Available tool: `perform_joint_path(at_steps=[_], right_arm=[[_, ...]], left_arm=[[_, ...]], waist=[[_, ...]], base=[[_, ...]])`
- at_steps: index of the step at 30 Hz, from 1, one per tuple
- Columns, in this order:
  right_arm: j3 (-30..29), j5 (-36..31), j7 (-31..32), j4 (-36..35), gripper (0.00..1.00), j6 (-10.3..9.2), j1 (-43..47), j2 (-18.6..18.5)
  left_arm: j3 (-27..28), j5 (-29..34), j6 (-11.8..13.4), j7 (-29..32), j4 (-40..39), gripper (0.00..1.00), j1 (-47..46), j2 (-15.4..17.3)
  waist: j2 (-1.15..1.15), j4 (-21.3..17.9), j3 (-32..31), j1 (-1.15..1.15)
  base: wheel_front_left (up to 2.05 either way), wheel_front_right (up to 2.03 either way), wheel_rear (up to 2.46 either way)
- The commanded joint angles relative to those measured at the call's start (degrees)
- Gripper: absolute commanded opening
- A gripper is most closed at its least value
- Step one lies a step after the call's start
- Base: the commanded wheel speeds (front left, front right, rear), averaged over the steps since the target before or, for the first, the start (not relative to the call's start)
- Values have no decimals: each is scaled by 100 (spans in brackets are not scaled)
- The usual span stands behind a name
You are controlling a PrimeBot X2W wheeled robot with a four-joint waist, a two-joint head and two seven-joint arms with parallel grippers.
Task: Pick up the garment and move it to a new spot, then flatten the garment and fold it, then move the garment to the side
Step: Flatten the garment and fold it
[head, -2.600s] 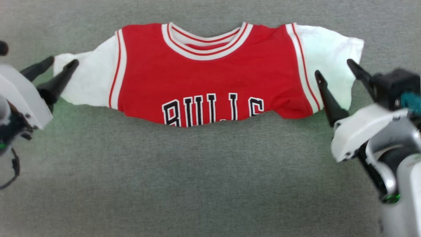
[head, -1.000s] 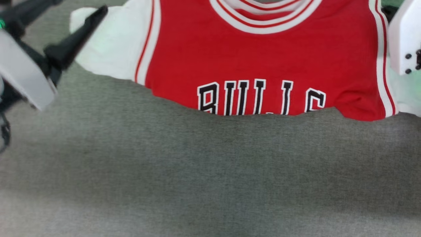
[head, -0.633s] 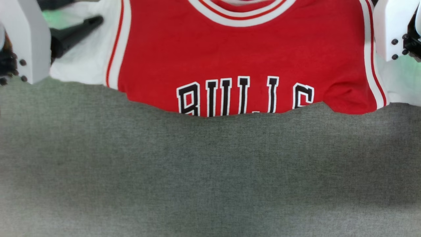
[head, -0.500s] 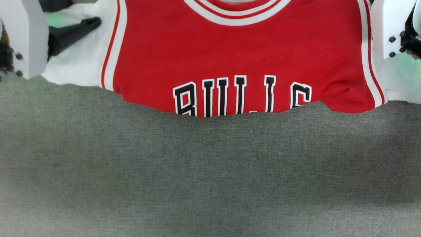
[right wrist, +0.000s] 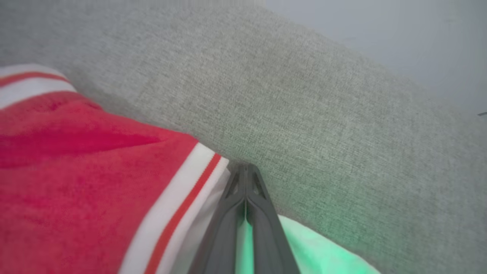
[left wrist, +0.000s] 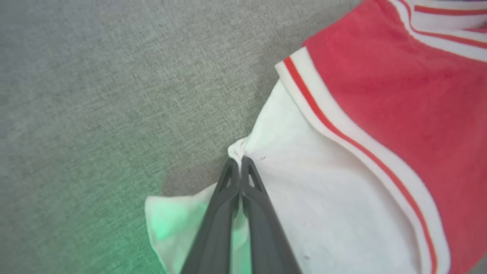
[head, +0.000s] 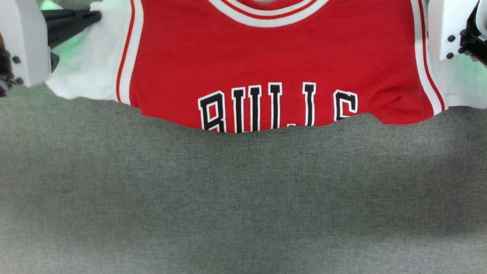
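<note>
Sleeves matter here: the red jersey T-shirt with white short sleeves [head: 266,53] lies far on the grey woven surface [head: 243,198], long axis left-right, between my left hand [left wrist: 239,161] and right hand [right wrist: 245,169], each pressed together pinching its nearer sleeve's far edge.

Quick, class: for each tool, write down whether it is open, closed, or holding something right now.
Left tool: closed, pinching the garment at a white edge.
Right tool: closed, pinching the garment's other white edge.
</note>
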Motion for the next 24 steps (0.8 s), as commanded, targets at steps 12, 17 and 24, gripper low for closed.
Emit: perform_joint_path(at_steps=[12, 17, 24], right_arm=[[-1260, -715, -1861, 80, 0, -3, -730, 538], [-2433, -1576, -3016, 451, 0, -3, -1758, 1259], [-3535, -2513, -4275, 961, 0, -5, -3530, 1772]], left_arm=[[923, -624, 11, -2113, 1087, 0, -393, -576], [1586, -650, 12, -3132, 2280, 0, -1160, -1150], [2371, -798, 12, -4070, 2969, 0, -2474, -1893]], waist=[[0, -14, -168, 0], [0, -43, -161, 0], [0, -74, -217, 0]], base=[[0, 0, 0], [0, 0, 0], [0, 0, 0]])
